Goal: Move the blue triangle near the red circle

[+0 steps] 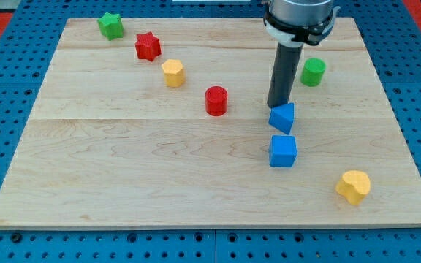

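Blue triangle (283, 117) sits mid-tabletop, right of red circle (216, 100), just above blue cube (283, 150). My tip (278, 107) touches its upper-left edge. No gripper here, only rod. Best: circle to triangle's right side, push leftward, avoid cube.

We see my tip (278, 107) touching the top edge of the blue triangular block (283, 117), the blue cube (283, 150) just below it, and the red cylindrical block (216, 100) toward the view's left on the wooden board (123, 168).
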Motion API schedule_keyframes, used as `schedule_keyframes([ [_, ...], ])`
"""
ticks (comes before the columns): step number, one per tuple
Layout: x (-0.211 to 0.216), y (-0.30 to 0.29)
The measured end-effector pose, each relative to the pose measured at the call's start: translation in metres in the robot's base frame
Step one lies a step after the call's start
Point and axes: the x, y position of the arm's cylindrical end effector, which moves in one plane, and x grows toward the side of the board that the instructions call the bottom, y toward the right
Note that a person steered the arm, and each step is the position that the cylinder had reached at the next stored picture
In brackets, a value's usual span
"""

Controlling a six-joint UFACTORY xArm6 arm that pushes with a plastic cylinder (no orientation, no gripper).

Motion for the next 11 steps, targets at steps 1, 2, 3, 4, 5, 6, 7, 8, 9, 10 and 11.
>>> schedule_keyframes([
  [1, 0.011, 0.038],
  [2, 0.006, 0.077],
  [3, 0.027, 0.093],
  [4, 0.041, 0.093],
  [5, 0.049, 0.093],
  [6, 0.049, 0.075],
  [7, 0.045, 0.049],
  [8, 0.038, 0.01],
  [9, 0.028, -0.026],
  [10, 0.027, -0.036],
  [11, 0.026, 0.007],
])
